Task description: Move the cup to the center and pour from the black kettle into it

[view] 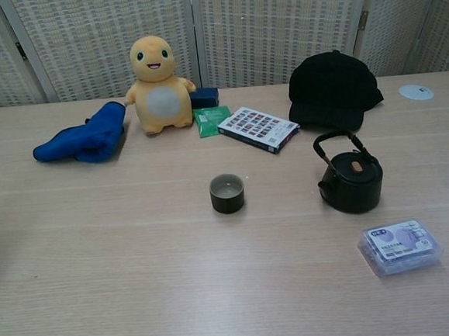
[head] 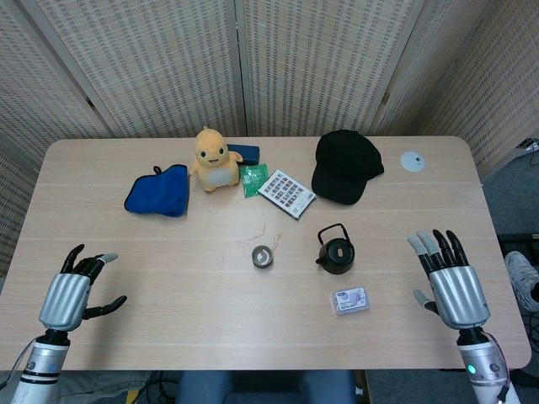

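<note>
The cup (view: 227,193) stands upright near the middle of the table (head: 168,286), and the chest view shows its pale inside. The black kettle (view: 351,180) sits to the right of the cup, well apart from it, with its handle raised over the lid and its spout towards the cup. Nothing touches either one. The left hand (head: 67,295) hovers over the near left corner of the table, its fingers apart and loosely curved, with nothing in it. The right hand (head: 452,281) is at the near right edge, back of the hand up, fingers spread and pointing away from the robot; it too holds nothing and is well clear of the kettle. Neither hand appears in the chest view. A small clear plastic box (view: 401,246) with a blue label lies just in front of the kettle, to its right. Along the far side of the table, from left to right, lie a blue cloth (head: 158,191), a yellow plush toy (head: 215,158) standing upright, a green packet (head: 252,179) beside a dark blue box (head: 245,152), a printed card box (head: 287,193) and a black cap (head: 345,166). A small white disc (head: 412,161) lies near the far right corner.
</note>
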`<action>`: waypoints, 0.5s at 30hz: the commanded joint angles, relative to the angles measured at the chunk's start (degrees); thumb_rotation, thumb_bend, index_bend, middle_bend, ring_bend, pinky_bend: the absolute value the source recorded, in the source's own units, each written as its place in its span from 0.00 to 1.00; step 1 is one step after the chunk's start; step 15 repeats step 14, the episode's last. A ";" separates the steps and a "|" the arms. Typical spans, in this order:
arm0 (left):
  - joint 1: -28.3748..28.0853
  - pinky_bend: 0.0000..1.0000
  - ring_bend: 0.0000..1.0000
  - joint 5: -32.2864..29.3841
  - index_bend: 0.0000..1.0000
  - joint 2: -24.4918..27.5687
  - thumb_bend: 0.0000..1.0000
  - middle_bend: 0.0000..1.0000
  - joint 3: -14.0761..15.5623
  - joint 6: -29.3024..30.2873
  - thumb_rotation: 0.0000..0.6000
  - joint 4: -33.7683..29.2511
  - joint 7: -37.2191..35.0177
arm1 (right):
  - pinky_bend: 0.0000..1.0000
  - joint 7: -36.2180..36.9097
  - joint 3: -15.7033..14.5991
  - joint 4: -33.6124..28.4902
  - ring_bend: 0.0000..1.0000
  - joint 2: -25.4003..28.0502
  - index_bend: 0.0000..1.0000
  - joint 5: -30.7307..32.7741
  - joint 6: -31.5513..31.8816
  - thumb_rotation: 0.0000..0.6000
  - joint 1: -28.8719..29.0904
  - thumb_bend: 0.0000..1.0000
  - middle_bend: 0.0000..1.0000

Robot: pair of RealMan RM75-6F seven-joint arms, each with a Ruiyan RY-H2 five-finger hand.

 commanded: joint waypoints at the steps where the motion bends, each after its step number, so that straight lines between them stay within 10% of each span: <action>1: 0.09 0.05 0.31 0.10 0.23 -0.06 0.02 0.29 0.07 0.11 0.00 0.02 -0.03 | 0.01 0.11 -0.51 -0.50 0.00 0.36 0.11 -0.76 1.33 1.00 -1.99 0.00 0.11; 15: 0.28 0.05 0.31 0.39 0.23 0.00 0.02 0.29 0.04 0.46 0.00 0.00 -0.01 | 0.01 1.80 0.62 0.15 0.00 -0.36 0.11 -1.71 -0.09 1.00 -4.42 0.00 0.12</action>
